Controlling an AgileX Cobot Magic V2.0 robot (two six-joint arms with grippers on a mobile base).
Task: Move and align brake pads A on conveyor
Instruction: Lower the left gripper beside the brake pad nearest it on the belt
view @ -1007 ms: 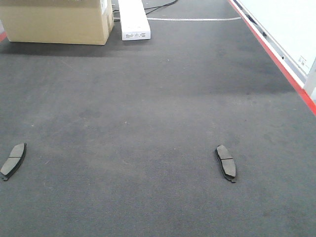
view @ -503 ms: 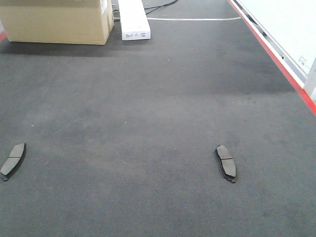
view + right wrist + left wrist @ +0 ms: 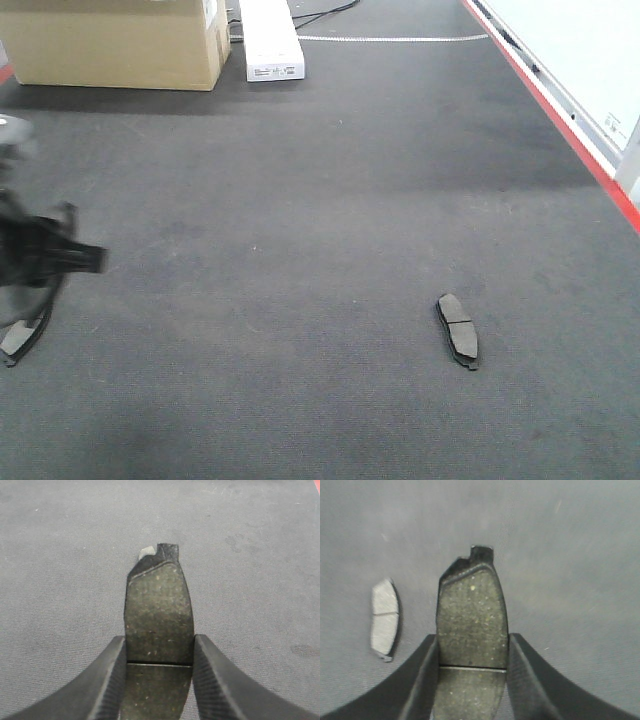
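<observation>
And here comes the left gripper [image 3: 40,255], sweeping in over the conveyor [image 3: 300,200] clenched on a brake pad [image 3: 471,615], just beside the pad lying there [image 3: 385,617], while the right gripper [image 3: 159,680] grips another pad [image 3: 159,615], so placement looks next.

The conveyor [image 3: 320,230] fills the view, a charcoal belt with a red edge stripe [image 3: 560,115] running along its right side. One brake pad [image 3: 458,329] lies flat right of centre, its groove across the middle. A second brake pad [image 3: 22,337] shows at the far left edge, partly hidden by the blurred black left tool [image 3: 40,255] above it; the tool is closed on another brake pad. At the top stand a cardboard box [image 3: 115,45] and, just beside it, a white box [image 3: 270,40].
</observation>
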